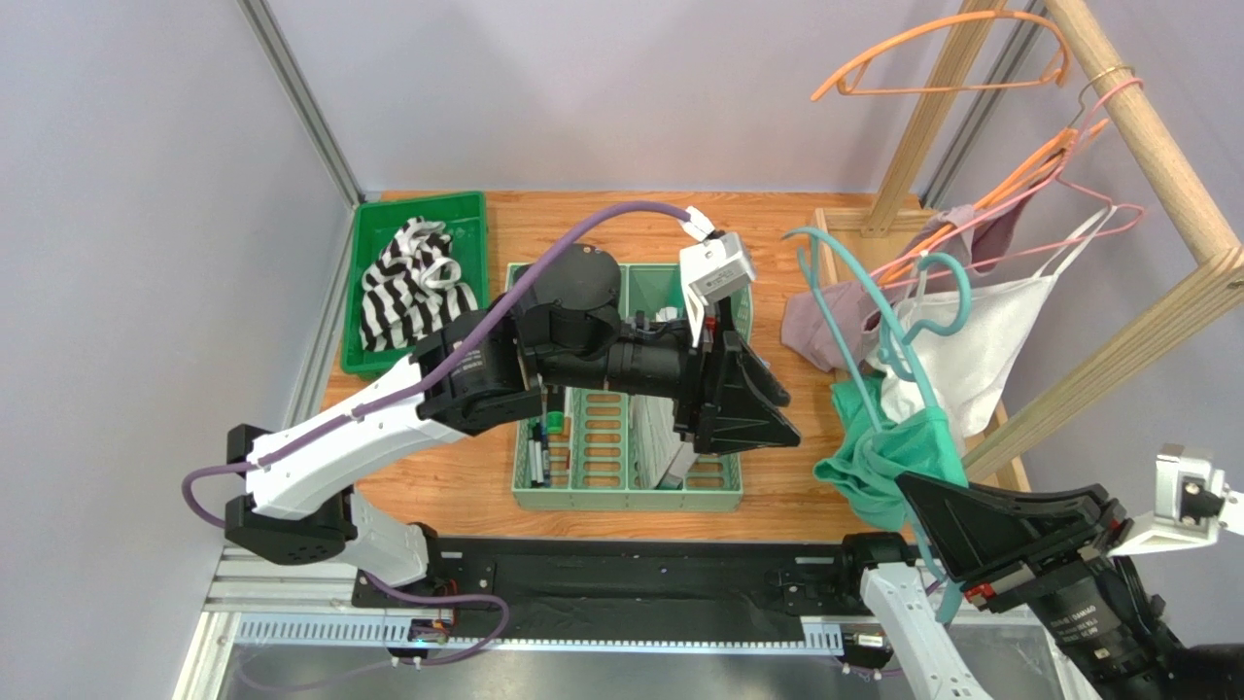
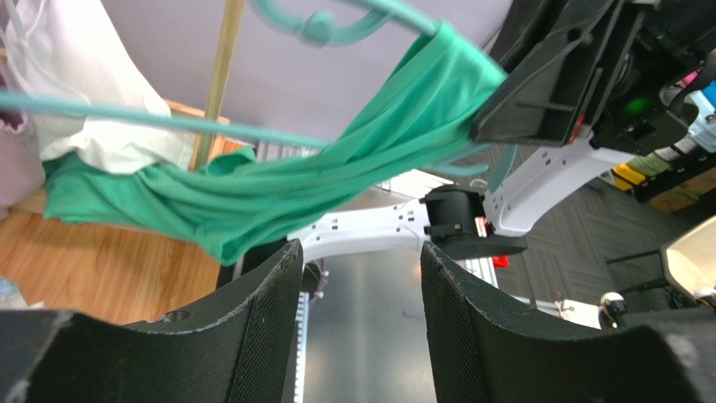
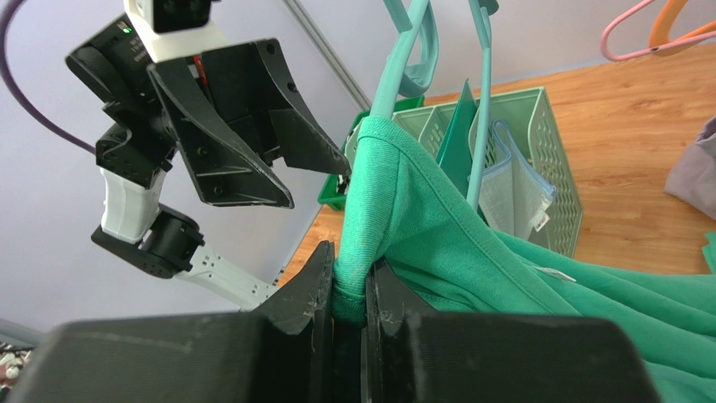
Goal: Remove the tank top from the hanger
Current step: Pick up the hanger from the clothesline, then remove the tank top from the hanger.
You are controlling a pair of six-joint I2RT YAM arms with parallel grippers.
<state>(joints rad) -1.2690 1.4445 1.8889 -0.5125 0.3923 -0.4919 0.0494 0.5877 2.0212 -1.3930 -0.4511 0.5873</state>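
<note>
A green tank top [image 1: 888, 455] hangs off a teal hanger [image 1: 873, 309] at the right of the table. My right gripper [image 1: 914, 496] is shut on a folded edge of it, and the right wrist view shows the green cloth [image 3: 437, 227] pinched between the two pads at the gripper [image 3: 351, 270]. The teal hanger [image 3: 405, 59] rises just behind that fold. My left gripper [image 1: 789, 416] hovers over the basket, left of the tank top, and is open. In the left wrist view the left gripper [image 2: 361, 252] holds nothing, and the tank top [image 2: 277, 193] stretches across above it.
A pale green basket [image 1: 628, 489] sits under the left arm. A dark green crate [image 1: 383, 219] at the back left holds striped cloth [image 1: 413, 277]. A wooden rack [image 1: 1154, 146] on the right carries a white top [image 1: 981, 333], a mauve garment [image 1: 815, 324] and pink and orange hangers [image 1: 949, 59].
</note>
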